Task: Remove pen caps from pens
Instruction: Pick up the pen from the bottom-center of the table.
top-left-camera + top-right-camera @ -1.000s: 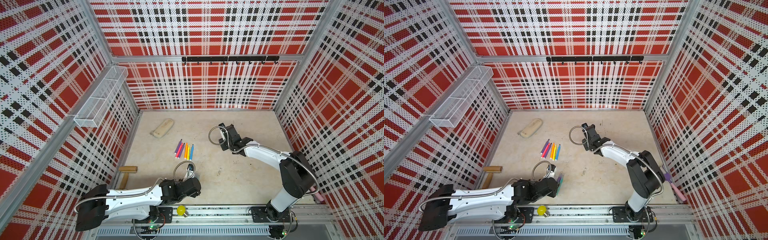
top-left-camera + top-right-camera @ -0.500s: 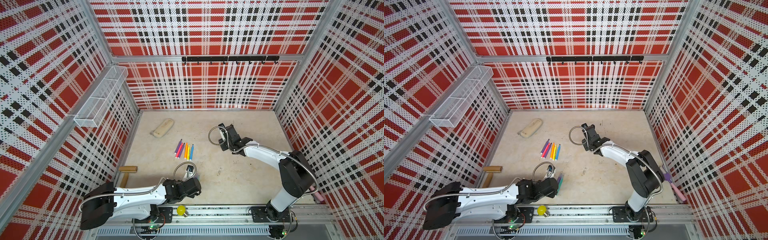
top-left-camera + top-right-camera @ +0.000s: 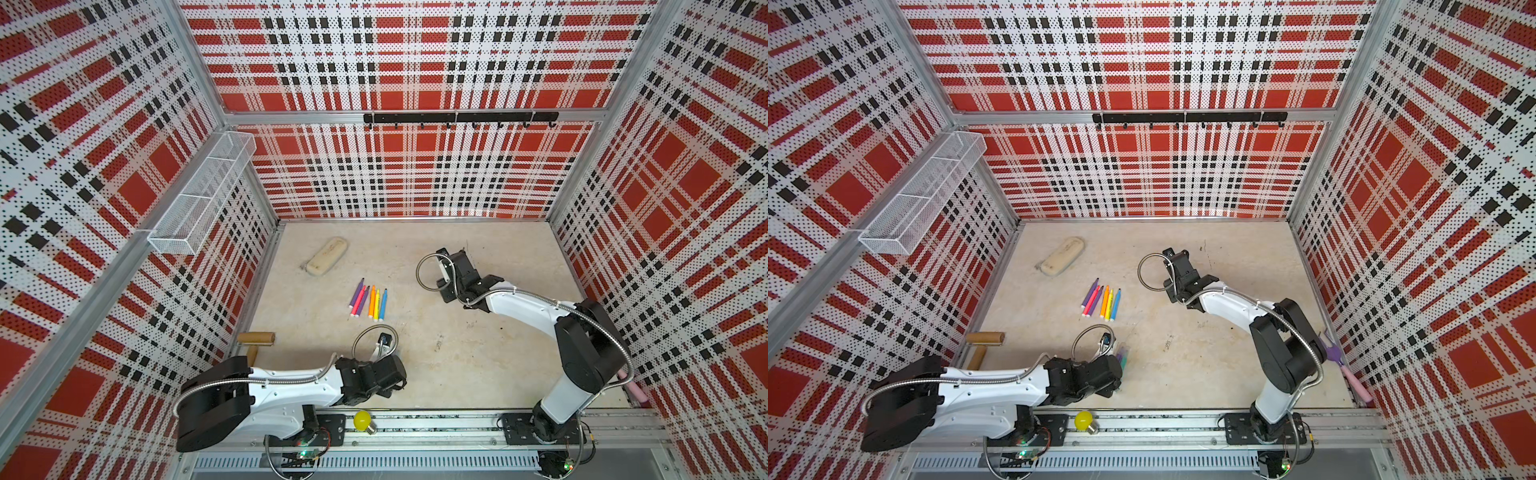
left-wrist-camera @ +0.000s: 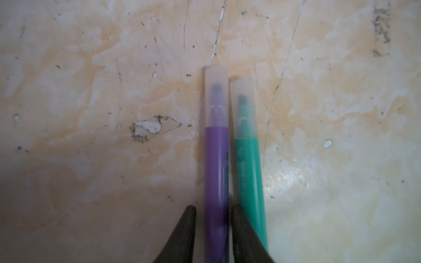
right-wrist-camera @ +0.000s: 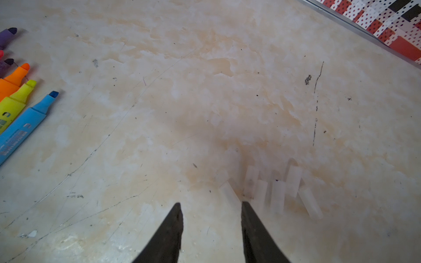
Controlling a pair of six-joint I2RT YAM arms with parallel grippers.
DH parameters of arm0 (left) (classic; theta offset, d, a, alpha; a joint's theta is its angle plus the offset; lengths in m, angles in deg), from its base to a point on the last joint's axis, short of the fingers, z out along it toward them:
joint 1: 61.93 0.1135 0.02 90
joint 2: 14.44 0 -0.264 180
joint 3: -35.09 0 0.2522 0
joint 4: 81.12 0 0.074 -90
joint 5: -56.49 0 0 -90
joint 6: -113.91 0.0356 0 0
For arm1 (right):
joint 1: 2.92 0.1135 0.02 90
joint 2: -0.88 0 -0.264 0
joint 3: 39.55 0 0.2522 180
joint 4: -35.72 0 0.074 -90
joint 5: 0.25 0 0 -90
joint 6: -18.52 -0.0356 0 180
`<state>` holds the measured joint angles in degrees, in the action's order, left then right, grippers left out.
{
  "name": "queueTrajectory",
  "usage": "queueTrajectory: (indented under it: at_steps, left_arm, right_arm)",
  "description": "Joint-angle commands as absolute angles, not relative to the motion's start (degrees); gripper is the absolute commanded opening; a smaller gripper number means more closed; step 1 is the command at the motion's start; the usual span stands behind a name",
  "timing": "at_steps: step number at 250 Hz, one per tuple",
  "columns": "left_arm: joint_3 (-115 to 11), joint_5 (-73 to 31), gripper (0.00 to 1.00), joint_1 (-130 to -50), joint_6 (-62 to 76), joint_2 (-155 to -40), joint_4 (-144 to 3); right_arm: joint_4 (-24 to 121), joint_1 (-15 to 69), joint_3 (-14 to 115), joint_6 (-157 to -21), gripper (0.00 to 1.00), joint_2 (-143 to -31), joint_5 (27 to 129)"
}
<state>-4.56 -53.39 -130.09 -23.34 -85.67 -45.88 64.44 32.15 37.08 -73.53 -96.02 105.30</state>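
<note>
Near front rail [image 3: 436, 420] | left fingers [image 4: 182, 236] narrowed around purple pen [image 4: 216, 170]

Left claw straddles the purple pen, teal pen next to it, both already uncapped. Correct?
No, both are still capped. The left wrist view shows the left claw straddling the purple pen, with the teal pen next to it and pale caps over both tips.

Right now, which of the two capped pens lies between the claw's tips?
The purple pen, straddled by the left claw; the teal pen lies beside it, outside the tips.
</note>
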Motion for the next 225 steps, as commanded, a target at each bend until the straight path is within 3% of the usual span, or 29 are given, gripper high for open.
queueTrajectory:
  at_steps: [1,55,104,130,161,199,225]
  left_arm:
    - [-4.8,-52.3,0.26,-129.5,-23.5,-88.5,-44.7]
    - [-5.3,-53.1,0.17,-129.3,-23.7,-90.1,-44.6]
    - [-7.0,-62.6,0.13,-132.5,-27.4,-83.4,-40.2]
    - [-7.1,-68.1,0.13,-134.7,-28.4,-78.0,-39.5]
    - [-5.4,-71.5,0.13,-137.1,-27.0,-69.9,-42.8]
    - [0.6,-70.2,0.13,-137.3,-23.1,-57.1,-50.9]
    - [3.9,-68.0,0.13,-137.2,-21.3,-48.4,-54.9]
  right_arm:
    - [63.2,32.4,38.0,-73.2,0.46,-96.5,105.3]
    - [63.2,32.4,37.9,-73.3,0.46,-96.2,105.6]
    - [60.5,32.4,35.9,-74.3,0.45,-94.6,103.9]
    - [56.5,32.4,33.3,-76.2,0.46,-91.8,93.7]
    - [44.6,32.5,25.6,-82.1,0.54,-84.4,76.5]
    - [29.7,32.5,18.0,-90.6,0.59,-77.0,65.6]
    - [20.7,32.5,15.8,-96.6,0.68,-77.7,54.8]
